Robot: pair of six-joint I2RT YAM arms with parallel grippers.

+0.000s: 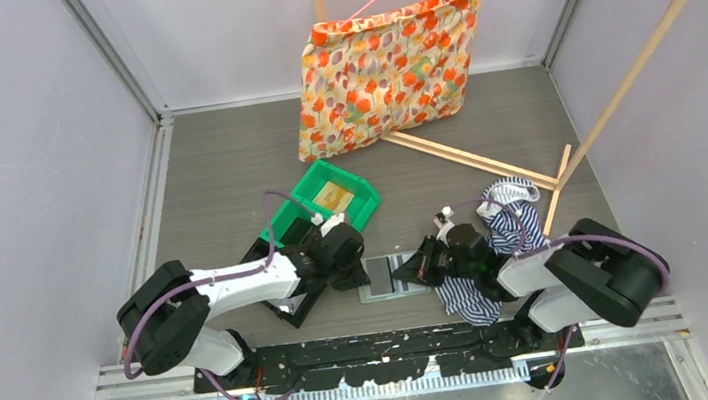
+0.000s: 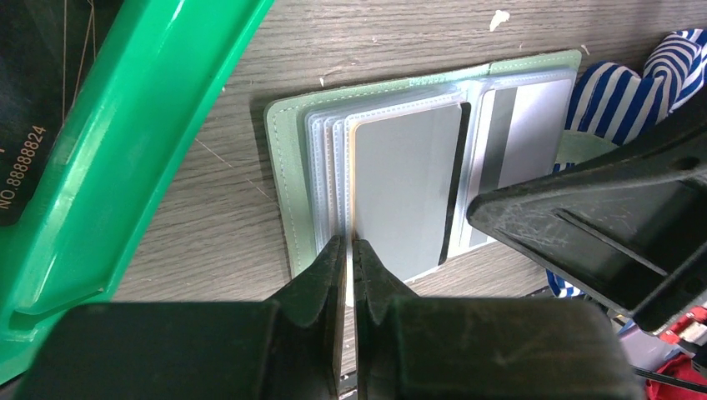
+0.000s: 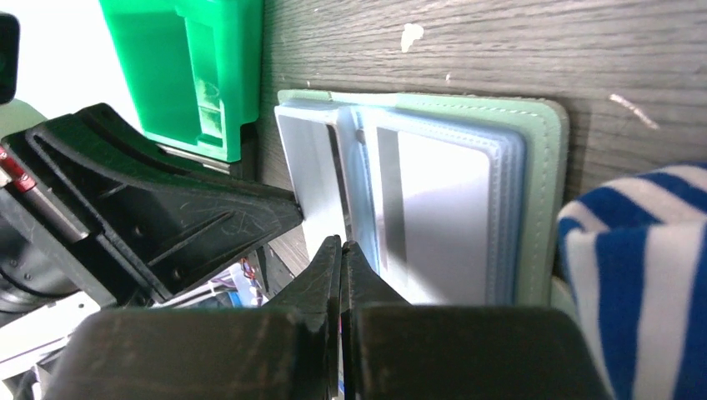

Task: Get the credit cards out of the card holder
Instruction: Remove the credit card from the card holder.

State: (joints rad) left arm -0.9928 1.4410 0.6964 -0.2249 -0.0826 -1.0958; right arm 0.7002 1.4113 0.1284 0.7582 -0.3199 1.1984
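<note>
The card holder point(image 2: 288, 192) lies open on the worktop point(image 2: 225, 208), credit cards point(image 2: 408, 192) in their sleeves. The left hand point(image 2: 350, 250) pinches a leaf edge, apparently to steady it. The right hand point(image 3: 340, 248) is closed; what it grips is unclear.

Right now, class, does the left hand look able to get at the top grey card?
Probably yes: the left hand meets the near edge of the grey card in the card holder, nothing between them; the right hand is at the card holder too, close beside it.

Bright even light, faint shadows; wrist views' near foreground is blurred.
</note>
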